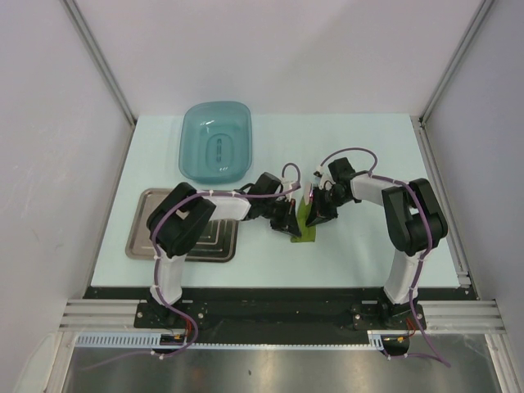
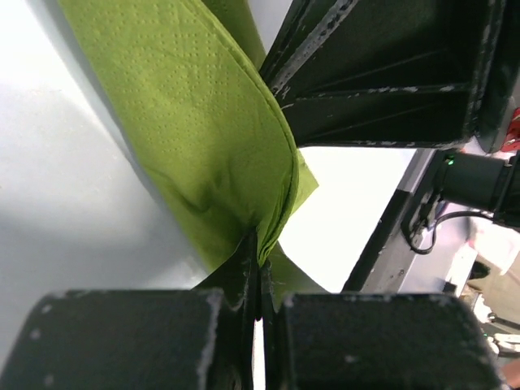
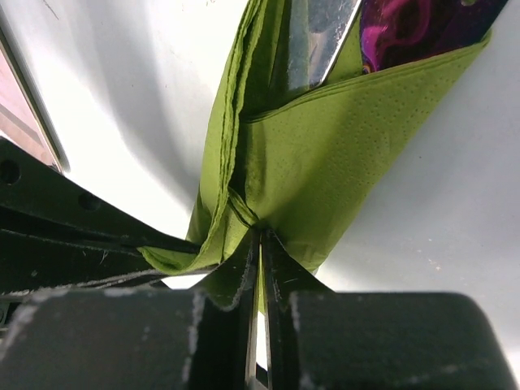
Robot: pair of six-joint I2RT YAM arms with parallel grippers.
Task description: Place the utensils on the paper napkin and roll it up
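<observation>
Black left fingers (image 2: 241, 280) fill the bottom of the left wrist view, pressed almost together with only a sliver of light between them, pinching a fold of the green napkin (image 2: 203, 138) that rises away toward twelve o'clock. Right fingers (image 3: 280, 280), seen from the right wrist, are closed just as narrowly on the napkin's gathered lower corner. Above that pinch the paper opens into a pocket, and inside it at one o'clock sit the utensils (image 3: 321, 32): a silver blade or stem and a purple handle, partly wrapped. From overhead, the bundle lies near the middle of the white tabletop (image 1: 368, 147), with the left arm's tip at its nine o'clock side and the right arm's tip at its two o'clock side. A teal basin (image 1: 215, 139) stands at eleven o'clock from the bundle, a steel tray (image 1: 147, 221) at nine o'clock. Loading looks done, and the rolling step appears to be in hand. The next move probably calls for both arms to turn the pinched paper over the utensils together, gently, since thin paper could tear or the cutlery could slide out.
</observation>
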